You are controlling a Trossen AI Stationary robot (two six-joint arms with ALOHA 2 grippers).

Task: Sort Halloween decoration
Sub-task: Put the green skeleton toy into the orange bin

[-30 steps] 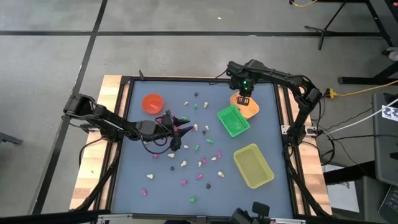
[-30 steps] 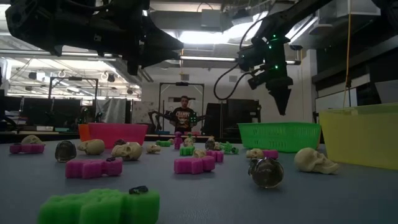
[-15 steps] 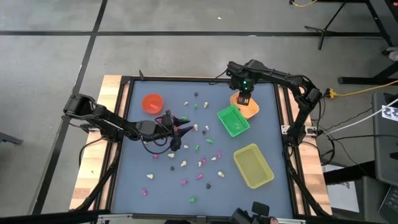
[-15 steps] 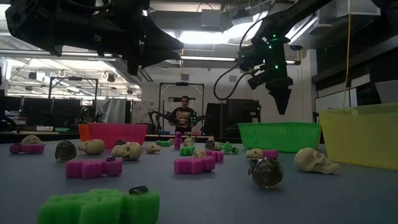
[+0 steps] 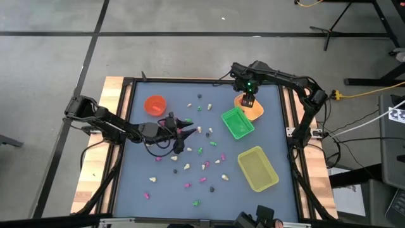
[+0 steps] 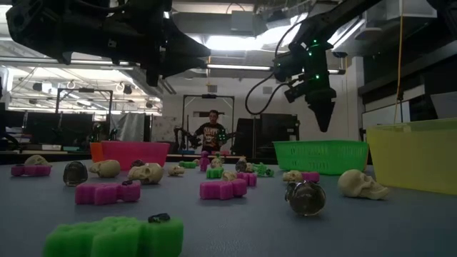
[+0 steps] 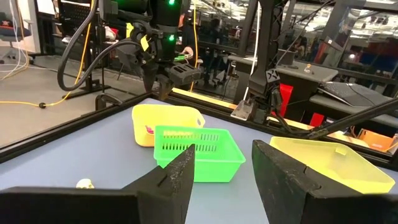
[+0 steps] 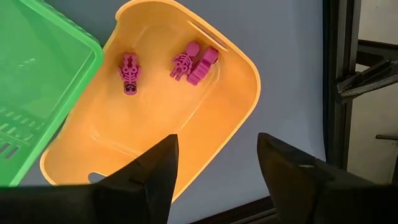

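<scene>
The right gripper [image 8: 214, 165] is held above the orange tray [image 8: 230, 74], fingers parted and empty; three pink trinkets [image 8: 186, 63] lie inside, apparently grouped by colour. The left gripper [image 7: 221, 180], likewise spread and empty, is poised mid-table over the unsorted trinkets [image 5: 190, 166], green tray [image 7: 196, 149] ahead.

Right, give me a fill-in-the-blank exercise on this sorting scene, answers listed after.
1. The right gripper hangs open above the ____ tray.
2. That tray holds three ____ trinkets.
3. The tray next to it, the green tray, looks ____.
4. The left gripper hovers open over the ____.

Answers: orange; pink; empty; table
</scene>
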